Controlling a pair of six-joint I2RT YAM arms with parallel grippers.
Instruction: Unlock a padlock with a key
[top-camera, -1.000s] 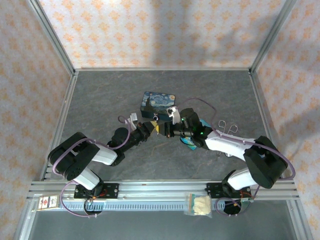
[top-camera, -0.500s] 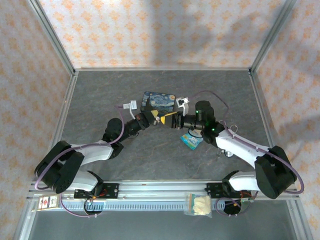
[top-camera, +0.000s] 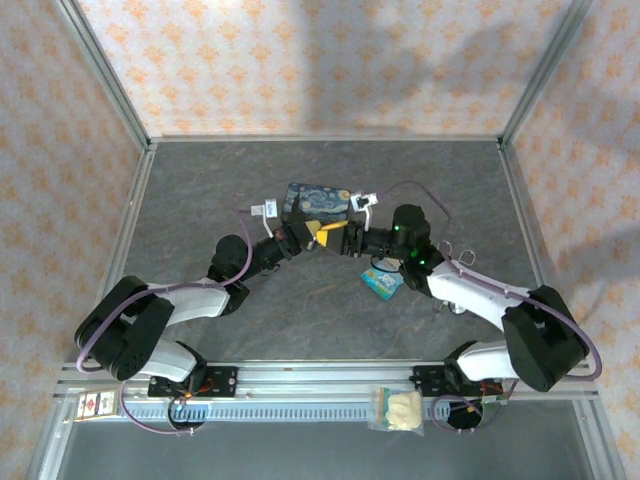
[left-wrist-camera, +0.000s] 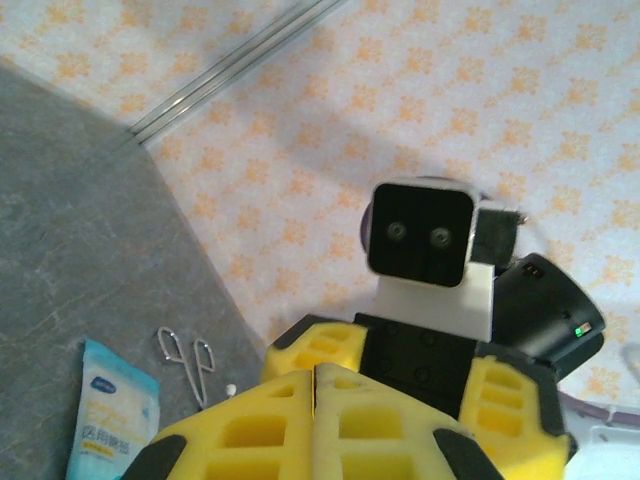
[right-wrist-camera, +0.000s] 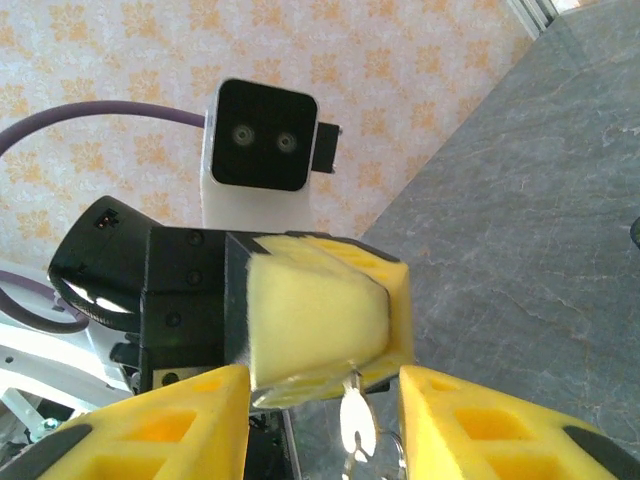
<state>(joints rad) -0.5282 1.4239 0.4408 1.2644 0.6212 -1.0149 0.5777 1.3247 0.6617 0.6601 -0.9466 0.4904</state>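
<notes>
Look at the left claw (right-wrist-camera: 318, 320): squeezed shut just in front of the blue tin (top-camera: 318, 200), with a silvery key (right-wrist-camera: 353, 422) hanging from its pads. See the right claw (right-wrist-camera: 320, 425) there too, half wide, one finger on each side of that key, holding nothing. Cannot see the padlock; maybe tucked in the same pinch. Line up first, close softly on the key, then turn slowly. No tugging.

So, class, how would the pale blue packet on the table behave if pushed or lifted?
The packet lies flat and thin, so it likely slides rather than rolls or tips. It looks like a soft sealed pouch, so probably light and floppy when lifted by an edge.
</notes>
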